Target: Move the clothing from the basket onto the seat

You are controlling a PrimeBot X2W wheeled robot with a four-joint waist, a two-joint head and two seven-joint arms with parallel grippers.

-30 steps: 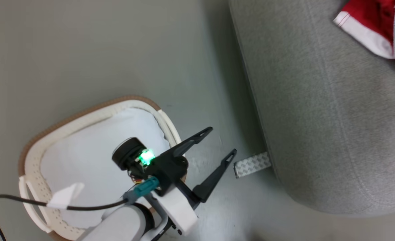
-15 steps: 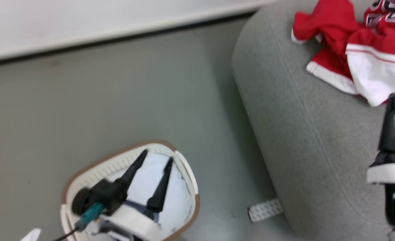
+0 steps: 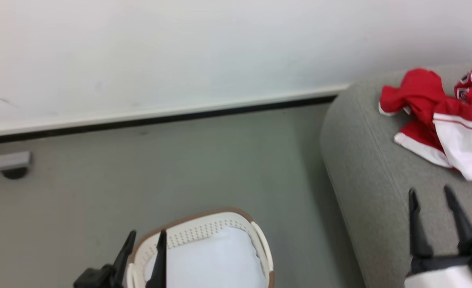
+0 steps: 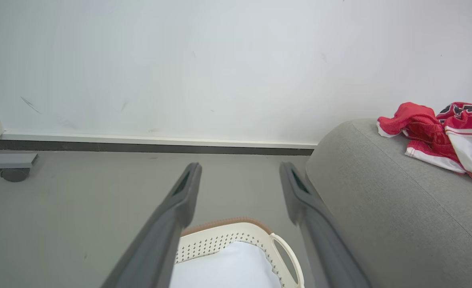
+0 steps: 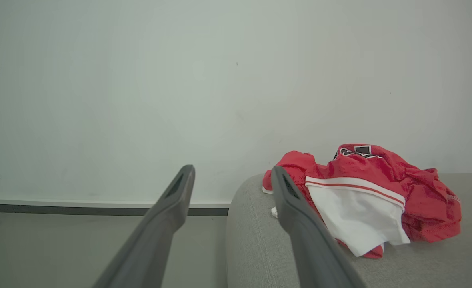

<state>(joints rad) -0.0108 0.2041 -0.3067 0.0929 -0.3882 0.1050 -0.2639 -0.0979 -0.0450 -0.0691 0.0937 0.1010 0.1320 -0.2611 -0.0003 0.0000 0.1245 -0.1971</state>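
The clothing (image 3: 436, 116) lies in a crumpled red-and-white heap on the seat (image 3: 372, 200), toward the seat's far end by the wall and close to its rounded left edge. The basket (image 3: 204, 231) stands on the floor to the left of the seat, apart from it, and what shows of its inside is only the white liner (image 3: 216, 260) (the basket's near part is cut off at the bottom of the head view, so a last piece could sit there unseen).

Both grippers are spread wide and hold nothing. The right gripper (image 3: 430, 196) hangs over the seat's near part, fingers pointing toward the heap but clear of it. The left gripper (image 3: 147, 240) is left of the seat, its fingers well above the basket, pointing toward the wall.

The main risk, as I judge it, is calling the job finished on a partial look into the basket. A second is the left fingers: dropping from here, they could catch the rim or pinch the liner and drag the light basket or pull the liner out instead of clothing. Third, a careless sweep of the right arm across the seat could push the heap over the seat's left edge onto the floor, since loose slippery fabric slides easily.
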